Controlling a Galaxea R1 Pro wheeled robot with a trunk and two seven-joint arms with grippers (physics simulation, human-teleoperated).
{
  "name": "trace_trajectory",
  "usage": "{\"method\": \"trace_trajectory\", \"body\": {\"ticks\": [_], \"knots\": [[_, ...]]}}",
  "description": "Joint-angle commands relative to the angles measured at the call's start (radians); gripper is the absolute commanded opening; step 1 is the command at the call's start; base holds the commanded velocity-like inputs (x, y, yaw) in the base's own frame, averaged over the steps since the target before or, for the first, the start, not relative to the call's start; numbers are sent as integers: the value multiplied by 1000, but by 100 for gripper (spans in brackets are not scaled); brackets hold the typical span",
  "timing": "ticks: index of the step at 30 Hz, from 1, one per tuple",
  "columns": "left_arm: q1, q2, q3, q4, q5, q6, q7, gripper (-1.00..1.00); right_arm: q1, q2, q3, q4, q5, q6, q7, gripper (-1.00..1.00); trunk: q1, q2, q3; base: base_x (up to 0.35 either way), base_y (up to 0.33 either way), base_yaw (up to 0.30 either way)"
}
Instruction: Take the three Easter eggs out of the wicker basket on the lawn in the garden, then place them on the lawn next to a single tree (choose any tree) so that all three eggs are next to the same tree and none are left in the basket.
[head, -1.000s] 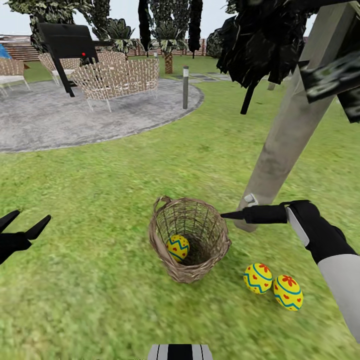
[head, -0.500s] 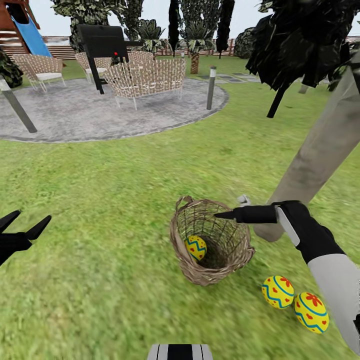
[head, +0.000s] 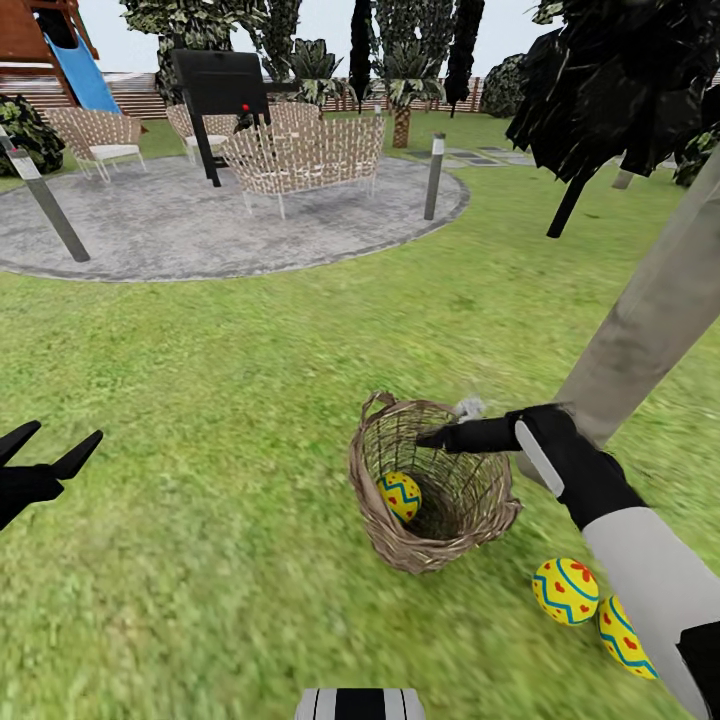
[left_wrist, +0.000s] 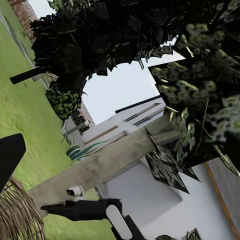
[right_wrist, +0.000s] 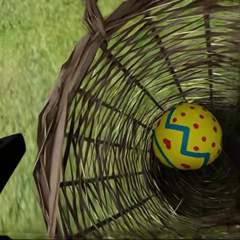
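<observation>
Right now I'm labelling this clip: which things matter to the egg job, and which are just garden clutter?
Job:
egg in basket
wicker basket
two eggs on lawn
tree trunk
right gripper

Clutter:
wicker chairs
patio
slide
black grill

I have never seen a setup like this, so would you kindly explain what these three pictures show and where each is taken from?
These are simulator renders of a two-armed wheeled robot in a garden. The large picture comes from its head camera, looking down over both arms. The right claw reaches over the rim of a wicker basket lying tilted on the lawn, beside a tree trunk. One painted egg lies inside; two eggs already lie on the grass. The left claw hangs open, holding nothing. The other two pictures come from cameras near each claw: the right one looks into the basket at the egg; the left one sees the trunk and the right arm.
</observation>
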Motion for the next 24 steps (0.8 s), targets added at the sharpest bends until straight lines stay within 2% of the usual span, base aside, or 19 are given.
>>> {"method": "trace_trajectory", "body": {"ticks": [1, 3, 5, 8, 10, 19, 21, 24], "knots": [[0, 0, 1, 0, 0, 4, -3, 100, -1, 1, 12, -1, 0, 3, -11, 100, 0, 0, -1, 0, 0, 0], [0, 0, 1, 0, 0, 4, -3, 100, -1, 11, 23, -1, 0, 3, -55, 100, 0, 0, -1, 0, 0, 0], [0, 0, 1, 0, 0, 4, -3, 100, -1, 42, 31, -1, -2, 4, -181, 100, 0, 0, -1, 0, 0, 0], [0, 0, 0, 1, 0, 4, -3, 100, -1, 63, 42, -1, -4, 5, -270, 100, 0, 0, -1, 0, 0, 0], [0, 0, 0, 1, 0, 3, -2, 100, -1, 70, 49, -1, -5, 5, -298, 100, 0, 0, -1, 0, 0, 0], [-1, 0, -1, 1, 0, 3, -2, 100, -1, 73, 50, 5, -5, 6, -309, 100, 0, 0, -1, 0, 0, 0], [0, 0, -1, 1, 0, 3, -2, 100, -1, 90, 51, 11, -5, 29, -335, 100, 0, 0, -1, 0, 0, 0], [0, 0, -1, 1, 0, 2, -2, 100, -1, 157, 49, 14, -6, 71, -483, 100, 0, 0, -1, 0, 0, 21]]}}
